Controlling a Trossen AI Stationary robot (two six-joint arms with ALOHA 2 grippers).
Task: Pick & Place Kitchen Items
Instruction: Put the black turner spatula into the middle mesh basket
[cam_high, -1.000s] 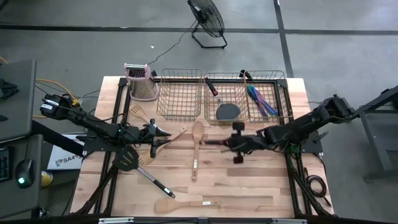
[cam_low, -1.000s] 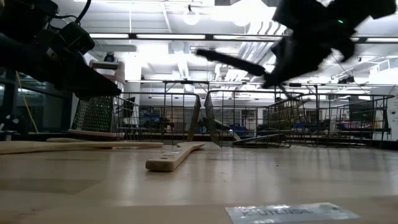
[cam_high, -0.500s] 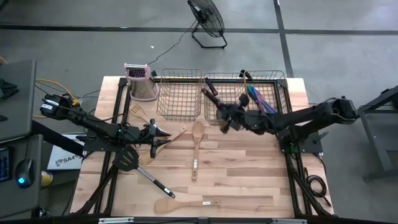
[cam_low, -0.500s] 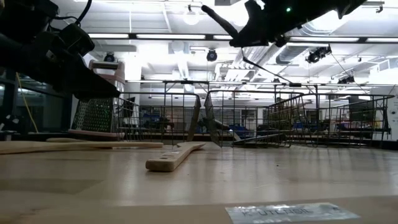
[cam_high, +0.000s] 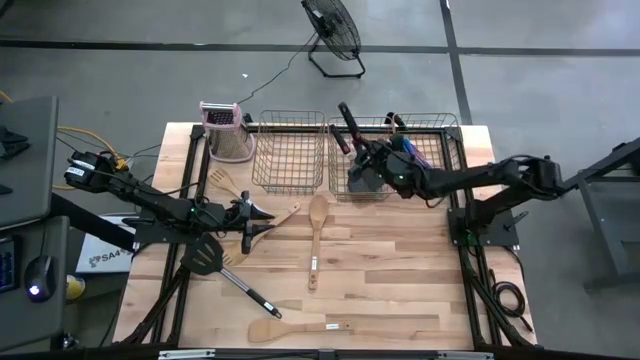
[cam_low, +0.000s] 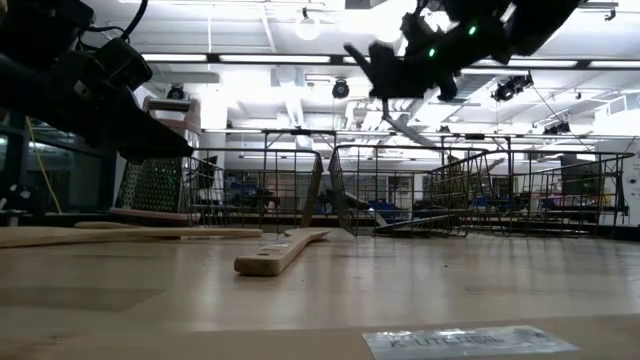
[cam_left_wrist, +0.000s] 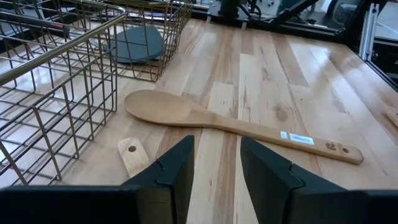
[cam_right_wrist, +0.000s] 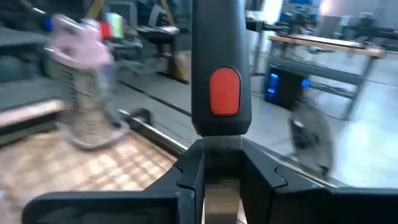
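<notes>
Now carried from mid-table to above middle wire basket.
Right gripper (cam_high: 372, 160) clenched on black-red-handled spatula (cam_right_wrist: 221, 81), ready for release; left gripper (cam_left_wrist: 214, 171) parted, empty, well left of basket.

Right gripper (cam_high: 368, 163), clamped on a black spatula with black-red handle (cam_high: 347, 128), has travelled from above the bare table, just beyond the bowl of the long wooden spoon (cam_high: 317, 214), back and up to the middle wire basket. A second ago the spatula lay roughly level, handle pointing away from the gripper toward the left arm's side; half a second ago it was tilted over the basket's near-left corner. Now the handle stands steeply above the gripper, its red insert facing the right wrist camera (cam_right_wrist: 224, 92), and the blade hangs below the fingers, over the basket.
</notes>
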